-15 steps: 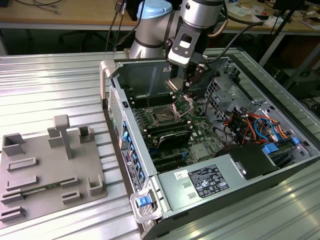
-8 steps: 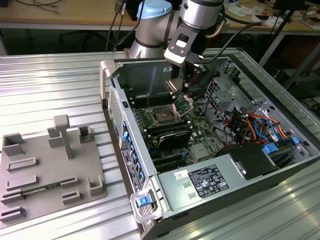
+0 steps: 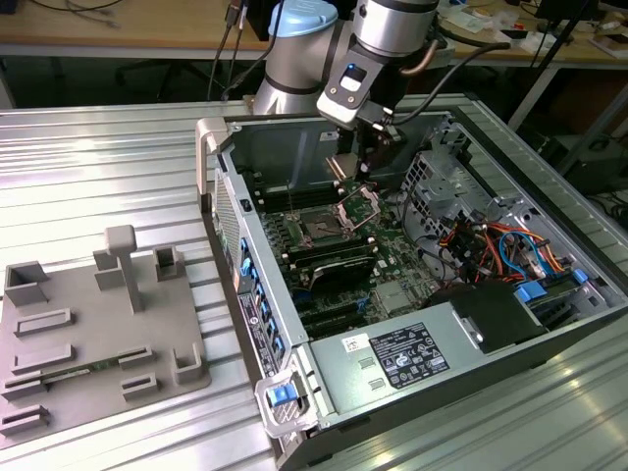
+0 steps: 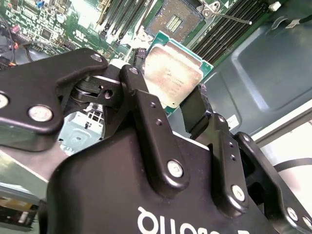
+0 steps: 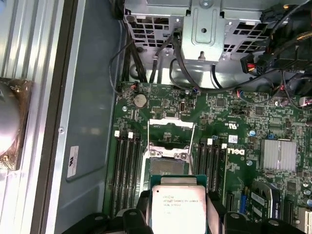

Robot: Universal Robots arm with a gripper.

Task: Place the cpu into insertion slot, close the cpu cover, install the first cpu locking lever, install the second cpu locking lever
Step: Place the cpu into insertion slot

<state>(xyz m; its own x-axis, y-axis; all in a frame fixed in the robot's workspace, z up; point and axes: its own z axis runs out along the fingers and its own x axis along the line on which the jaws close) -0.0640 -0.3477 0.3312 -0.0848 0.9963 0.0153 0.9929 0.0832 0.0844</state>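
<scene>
Gripper is up close in the second wrist view. Its fingers are closed on the cpu, clamping two opposite edges with the metal top facing the camera. The cpu is in the air, not seated, hanging over the motherboard inside the open case. In the first wrist view it sits between the memory slots, just short of the insertion slot.

The slot is empty with its dark centre exposed. The cpu cover stands tilted up at the far side of the slot in the exterior view, so the way in looks open.

My read on placing it well:
- keep the chip flat and square to the slot before descending
- come straight down, no sideways slide across the contacts
- stay clear of the raised cover
- let go only once it sits flush. A tilted drop risks bent contacts.
</scene>
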